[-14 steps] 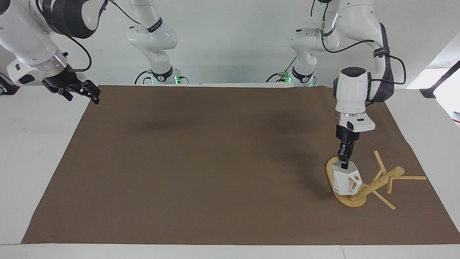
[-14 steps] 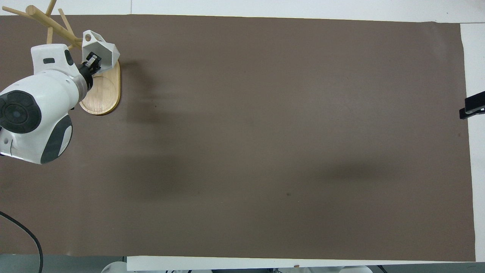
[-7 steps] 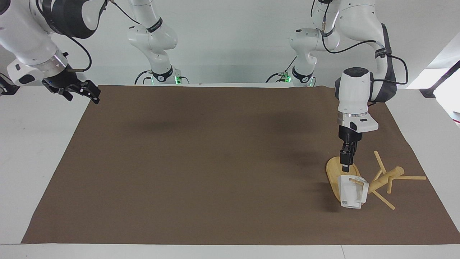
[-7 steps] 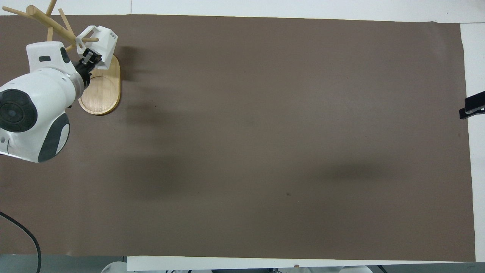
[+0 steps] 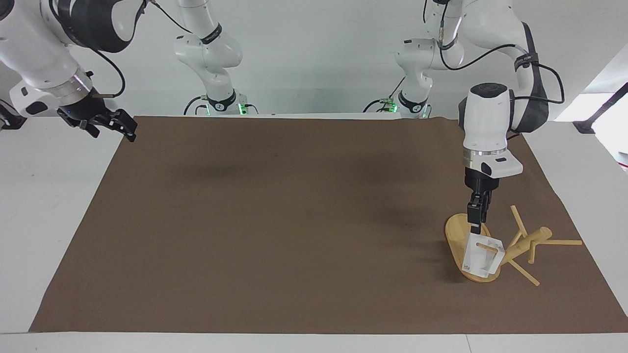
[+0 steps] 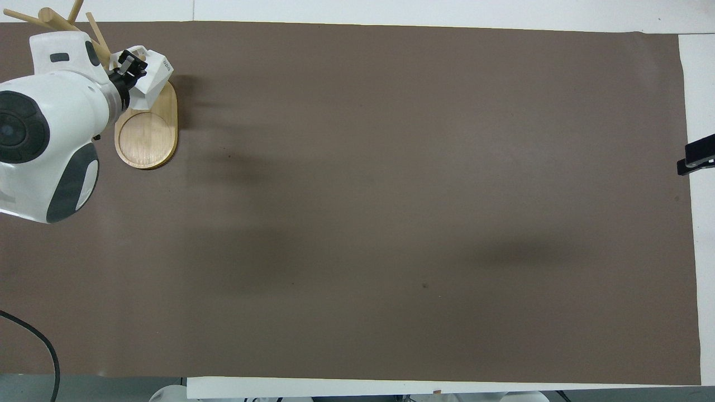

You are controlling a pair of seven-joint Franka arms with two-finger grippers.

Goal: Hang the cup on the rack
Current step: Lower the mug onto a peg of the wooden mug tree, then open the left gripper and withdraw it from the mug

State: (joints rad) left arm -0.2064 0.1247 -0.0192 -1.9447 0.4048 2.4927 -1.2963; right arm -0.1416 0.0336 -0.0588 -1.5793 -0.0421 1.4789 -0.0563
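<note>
The white faceted cup (image 5: 480, 259) (image 6: 155, 78) hangs tilted over the bamboo rack's oval base (image 5: 454, 232) (image 6: 146, 137), with a thin peg passing through its handle. The rack's post (image 5: 529, 243) carries several more pegs. The rack stands at the left arm's end of the brown mat. My left gripper (image 5: 474, 228) (image 6: 129, 62) points down at a slant just above the cup's upper edge, open and holding nothing. My right gripper (image 5: 116, 125) waits open, raised over the mat's corner at the right arm's end, with nothing in it.
A brown mat (image 5: 274, 220) covers most of the white table (image 5: 49, 206). Nothing else lies on the mat. The left arm's white wrist (image 6: 44, 117) hides part of the rack in the overhead view.
My left gripper let go of the cup and rose a little. The cup now hangs tilted from a peg. The right arm has not moved.
</note>
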